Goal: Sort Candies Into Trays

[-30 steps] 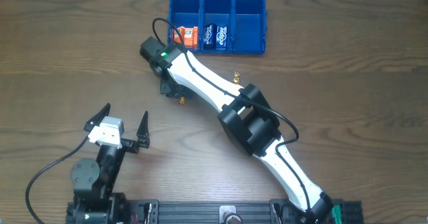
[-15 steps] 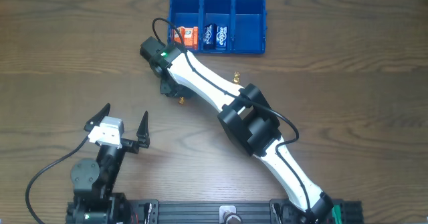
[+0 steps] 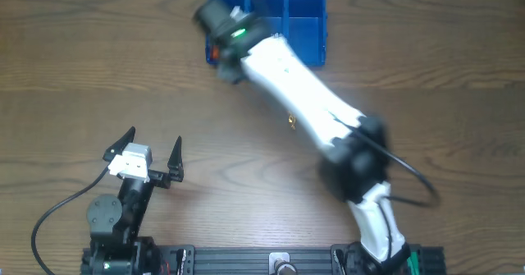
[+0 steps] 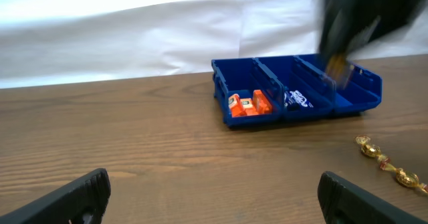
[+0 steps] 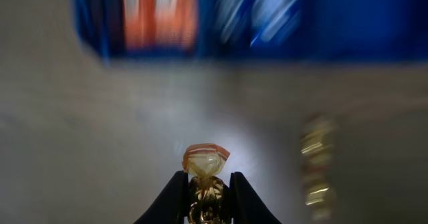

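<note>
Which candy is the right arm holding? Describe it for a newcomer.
Find the blue tray on the table's far side. Near it, the right gripper pinches a candy: gold foil, twisted top, unlike the orange packets and navy packets in the tray.

Brown wood-grain desk (image 3: pixel 74 78) lit evenly and diffusely in top view; shadows soft, faint. White-and-black right arm (image 3: pixel 295 94) smeared by blur from elbow to wrist; black left gripper (image 3: pixel 154 137) rendered crisp. In left wrist view, white backdrop (image 4: pixel 134 30) beyond desk's far edge blown out. In right wrist view, blue three-compartment plastic tray (image 5: pixel 321 23) and loose gold candy (image 5: pixel 315 157) streaked. Pale glare patch seen on desk. Gold-wrapped candy (image 5: pixel 206 162) pinched in right gripper (image 5: pixel 207 178) rendered in focus.
</note>
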You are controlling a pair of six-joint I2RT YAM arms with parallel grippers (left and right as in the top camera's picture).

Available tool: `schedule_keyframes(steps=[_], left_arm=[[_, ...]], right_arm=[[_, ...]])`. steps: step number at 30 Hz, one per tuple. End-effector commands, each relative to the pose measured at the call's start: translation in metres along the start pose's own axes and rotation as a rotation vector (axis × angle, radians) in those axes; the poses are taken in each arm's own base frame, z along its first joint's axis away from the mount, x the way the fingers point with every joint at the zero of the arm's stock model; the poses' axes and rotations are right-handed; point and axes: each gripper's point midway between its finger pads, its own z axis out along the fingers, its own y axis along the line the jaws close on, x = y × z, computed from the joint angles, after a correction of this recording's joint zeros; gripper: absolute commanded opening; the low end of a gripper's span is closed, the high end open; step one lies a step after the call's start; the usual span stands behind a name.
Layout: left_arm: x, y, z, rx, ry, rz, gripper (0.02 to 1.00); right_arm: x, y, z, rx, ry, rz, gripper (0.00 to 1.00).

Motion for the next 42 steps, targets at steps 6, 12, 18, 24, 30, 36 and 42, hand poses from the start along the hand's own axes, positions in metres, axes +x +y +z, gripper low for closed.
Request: schedule_keyframes(steps=[6,12,18,24,30,36,42], left_arm=[[0.016,-0.003,0.001,0.021,0.044,-0.019,0.998],[0.016,-0.003,0.001,0.021,0.044,-0.018,0.998],[0.016,-0.003,0.001,0.021,0.044,-0.019,0.998],[0.016,-0.003,0.001,0.021,0.044,-0.019,0.996],[0.016,-0.003,0.001,0.021,0.044,-0.019,0.998],[0.016,-0.003,0.001,0.021,0.044,-0.019,0.998],[0.016,-0.003,0.001,0.021,0.044,-0.019,0.998]], right_arm=[[-0.090,-0.101,-0.024,0.161,-0.221,0.032,0.169],[-0.099,-0.113,-0.004,0.181,-0.218,0.030,0.169],[-0.096,-0.123,0.035,0.219,-0.166,0.022,0.169],[-0.095,-0.127,0.050,0.231,-0.148,0.018,0.172],[-0.100,-0.125,0.051,0.222,-0.168,0.023,0.176],[-0.099,-0.125,0.051,0.223,-0.165,0.023,0.180],[-0.093,-0.127,0.062,0.230,-0.152,0.020,0.209]])
